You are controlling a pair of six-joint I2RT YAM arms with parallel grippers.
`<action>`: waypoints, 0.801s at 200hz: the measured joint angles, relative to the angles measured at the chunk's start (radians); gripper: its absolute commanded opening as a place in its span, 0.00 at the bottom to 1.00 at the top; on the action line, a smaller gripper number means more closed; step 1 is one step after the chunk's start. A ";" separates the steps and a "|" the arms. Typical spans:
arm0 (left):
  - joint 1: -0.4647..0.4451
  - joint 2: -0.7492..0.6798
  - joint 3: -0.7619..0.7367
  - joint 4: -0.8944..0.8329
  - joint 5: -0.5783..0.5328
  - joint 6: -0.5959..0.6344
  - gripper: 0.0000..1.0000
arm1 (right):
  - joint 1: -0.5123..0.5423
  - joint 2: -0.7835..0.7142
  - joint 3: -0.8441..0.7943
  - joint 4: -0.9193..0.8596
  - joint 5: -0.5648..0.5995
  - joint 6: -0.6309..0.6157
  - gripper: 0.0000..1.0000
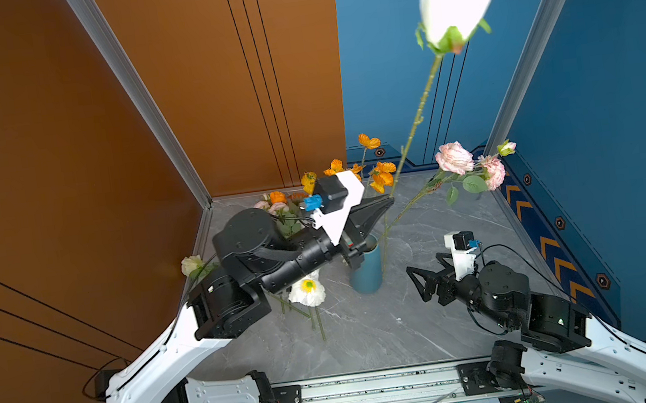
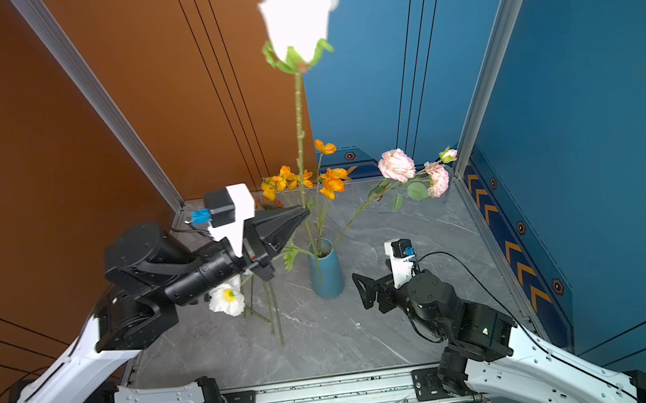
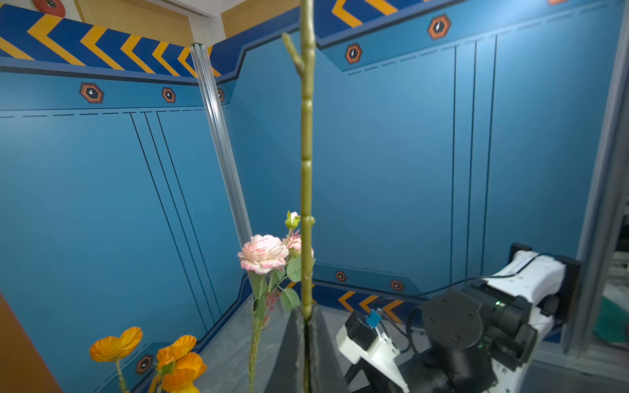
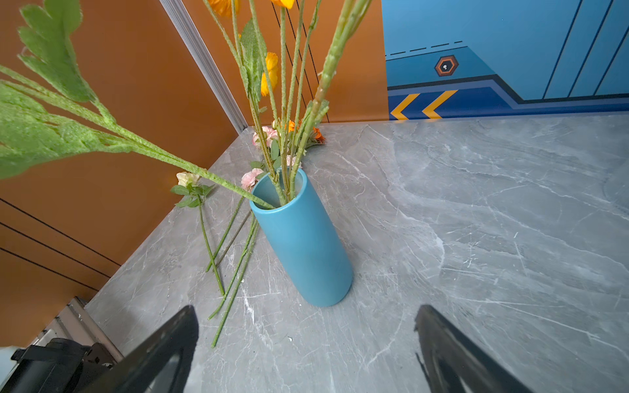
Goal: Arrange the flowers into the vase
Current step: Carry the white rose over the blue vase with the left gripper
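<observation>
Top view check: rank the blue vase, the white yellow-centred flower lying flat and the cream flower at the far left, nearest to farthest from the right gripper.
In a top view, from the open right gripper:
1. The blue vase, standing just to its left.
2. The white yellow-centred flower, lying left of the vase.
3. The cream flower, at the far left edge.

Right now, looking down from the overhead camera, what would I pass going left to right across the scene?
white poppy, lying flat → blue vase → right gripper, open → large pink rose → small pink bud. The tall white rose and the left gripper overlap the vase, so I left them out.
</observation>
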 measured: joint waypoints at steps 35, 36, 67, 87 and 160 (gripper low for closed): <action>-0.140 0.150 0.000 0.141 -0.400 0.343 0.00 | -0.059 0.026 0.000 0.004 -0.047 -0.010 1.00; -0.142 0.152 0.000 0.145 -0.406 0.347 0.00 | -0.060 0.026 0.000 0.005 -0.049 -0.010 1.00; -0.123 0.175 -0.055 0.212 -0.525 0.422 0.00 | -0.121 0.066 0.000 0.034 -0.112 -0.024 1.00; -0.046 0.137 -0.097 0.189 -0.487 0.350 0.00 | -0.150 0.097 0.000 0.064 -0.160 -0.031 1.00; 0.094 -0.026 -0.015 0.003 -0.270 0.272 0.00 | -0.171 0.140 0.000 0.128 -0.235 -0.034 1.00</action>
